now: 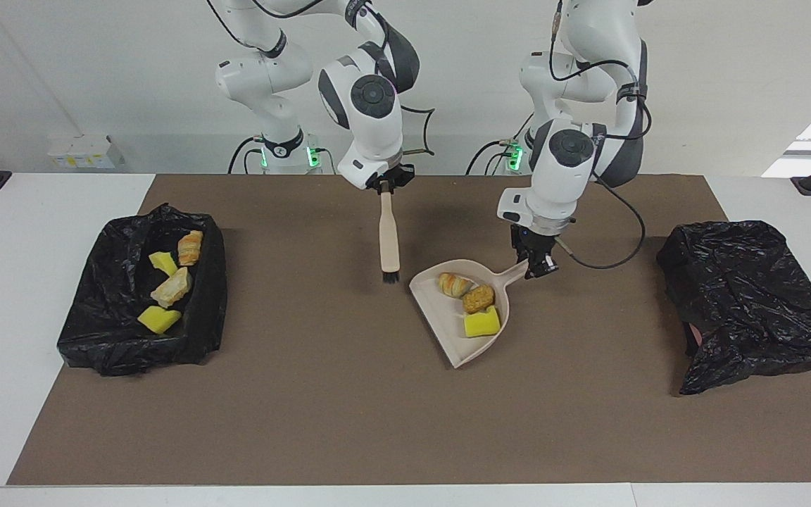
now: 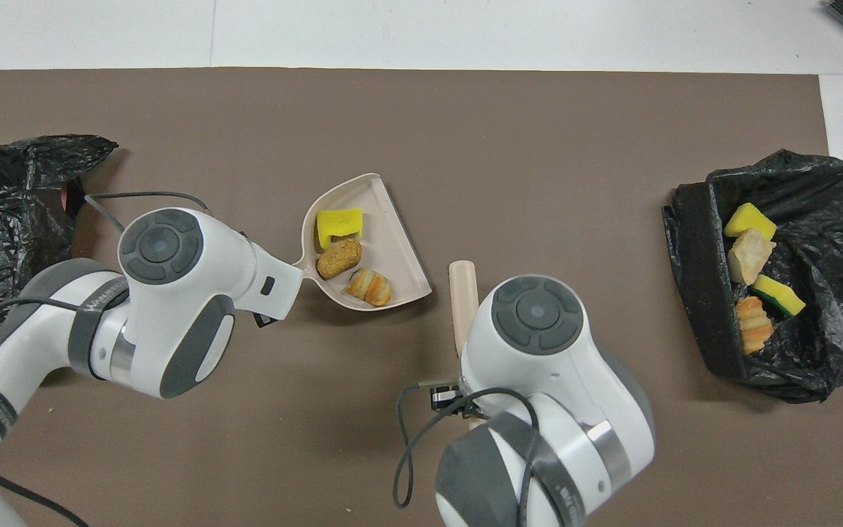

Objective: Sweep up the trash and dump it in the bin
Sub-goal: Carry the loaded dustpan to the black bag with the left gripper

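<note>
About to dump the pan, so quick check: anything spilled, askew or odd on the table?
Nothing spilled: three scraps sit in the dustpan held by the left claw, four in the open bin. The black bag at the left arm's end lies crumpled shut, not open like that bin.

A beige dustpan (image 1: 458, 331) is loaded with yellow, golden-brown and tan-striped trash (image 1: 471, 304); a beige, black-bristled brush (image 1: 389, 239) is seen; black bags (image 1: 750, 296) are set on a brown mat (image 1: 377, 422).

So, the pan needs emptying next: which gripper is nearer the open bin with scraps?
Right. The right gripper, holding the brush, hangs toward the open bin; the left gripper grips the dustpan handle mid-table.
</note>
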Controlling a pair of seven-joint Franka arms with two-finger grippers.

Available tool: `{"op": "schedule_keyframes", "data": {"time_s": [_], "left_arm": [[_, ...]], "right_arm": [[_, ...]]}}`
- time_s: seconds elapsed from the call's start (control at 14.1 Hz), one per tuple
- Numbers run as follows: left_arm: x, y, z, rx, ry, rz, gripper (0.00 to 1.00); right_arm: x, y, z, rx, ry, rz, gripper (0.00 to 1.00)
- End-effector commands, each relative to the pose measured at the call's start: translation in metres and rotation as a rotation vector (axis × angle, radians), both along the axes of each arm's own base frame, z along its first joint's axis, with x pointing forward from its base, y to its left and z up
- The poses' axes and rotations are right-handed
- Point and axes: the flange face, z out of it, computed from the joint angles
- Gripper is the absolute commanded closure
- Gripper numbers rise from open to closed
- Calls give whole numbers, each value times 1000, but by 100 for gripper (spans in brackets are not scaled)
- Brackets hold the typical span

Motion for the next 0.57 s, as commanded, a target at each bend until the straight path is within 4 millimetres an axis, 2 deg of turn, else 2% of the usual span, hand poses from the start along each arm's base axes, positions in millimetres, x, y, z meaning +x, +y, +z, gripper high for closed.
{"op": "schedule_keyframes", "data": {"time_s": [0.0,0.14,0.21,0.36,0.5], "left_arm": [[21,45,19,-20,-10,79,100],[38,76,26,-24,-25,130,100],[46,93,33,-21,-28,121,100],[61,118,51,-16,-31,35,100],[70,150,73,-7,-8,-6,100]], "right_arm": [[-37,12,3,11,-9,-43,100],[-64,38,-19,9,-43,-45,100],[-72,45,-27,17,-47,-34,100],[-86,50,-46,6,-23,-9,100],[-85,46,-54,9,-26,-5,100]]}}
